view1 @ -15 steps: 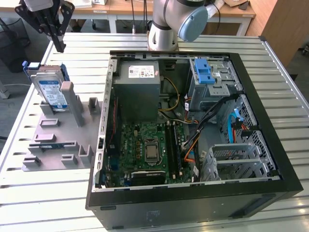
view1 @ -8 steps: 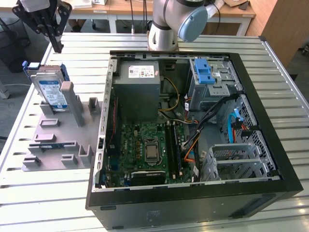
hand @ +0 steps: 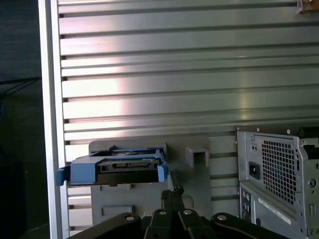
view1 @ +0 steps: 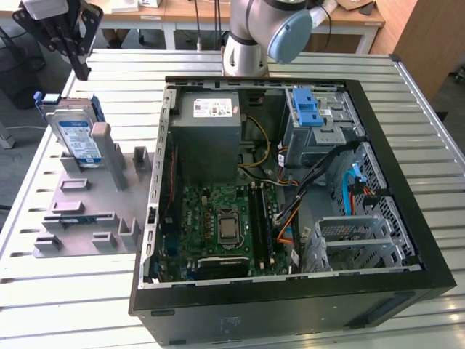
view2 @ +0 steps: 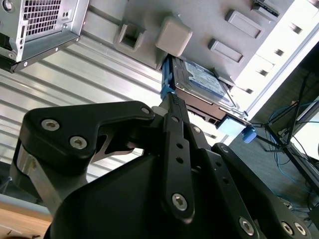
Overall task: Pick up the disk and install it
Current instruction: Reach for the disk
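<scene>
1. While the slatted metal table (view1: 429, 123) carries everything, the biggest thing on it is the open computer case (view1: 276, 299), lying on its side with the motherboard (view1: 218, 218) exposed.
2. Behind the case rises the robot arm's base (view1: 251, 36), cut off by the exterior view's upper edge.
3. Just beside the case, on the exterior view's left, lies a grey fixture plate (view1: 80, 214) with raised blocks and slots.
4. Inside the case, in the corner nearest that plate's far end, sits the grey power-supply box (view1: 205, 134). A blue latch piece (view1: 305, 109) tops the drive cage across from it.
5. Outside the case, the disk (view1: 76, 138) stands tilted on edge in the plate, leaning against a grey post. The first wrist view shows it end-on. The second wrist view shows its label face, partly hidden by a post.
6. Above the disk, by its end nearer the case, the gripper (view1: 82, 70) hangs clear of it. Its fingers are pressed together on nothing, as both wrist views show.
</scene>
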You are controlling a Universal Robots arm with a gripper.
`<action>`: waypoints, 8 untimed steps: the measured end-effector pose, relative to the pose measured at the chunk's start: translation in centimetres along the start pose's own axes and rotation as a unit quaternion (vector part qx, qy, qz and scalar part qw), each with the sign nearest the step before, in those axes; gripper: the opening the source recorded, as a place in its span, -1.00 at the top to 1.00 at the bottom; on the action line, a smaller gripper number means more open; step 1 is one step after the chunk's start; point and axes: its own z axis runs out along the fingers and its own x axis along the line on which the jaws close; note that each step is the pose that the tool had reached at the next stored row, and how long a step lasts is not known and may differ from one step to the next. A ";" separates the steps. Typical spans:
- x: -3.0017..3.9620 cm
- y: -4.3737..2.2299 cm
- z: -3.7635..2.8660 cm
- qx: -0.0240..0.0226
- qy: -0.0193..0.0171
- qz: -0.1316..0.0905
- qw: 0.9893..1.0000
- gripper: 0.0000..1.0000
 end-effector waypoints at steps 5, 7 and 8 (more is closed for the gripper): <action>0.68 -0.05 0.09 0.000 0.001 0.000 1.000 0.79; 0.94 -0.07 0.14 0.000 0.001 0.000 1.000 0.79; 1.07 -0.08 0.16 0.000 0.001 0.000 1.000 0.79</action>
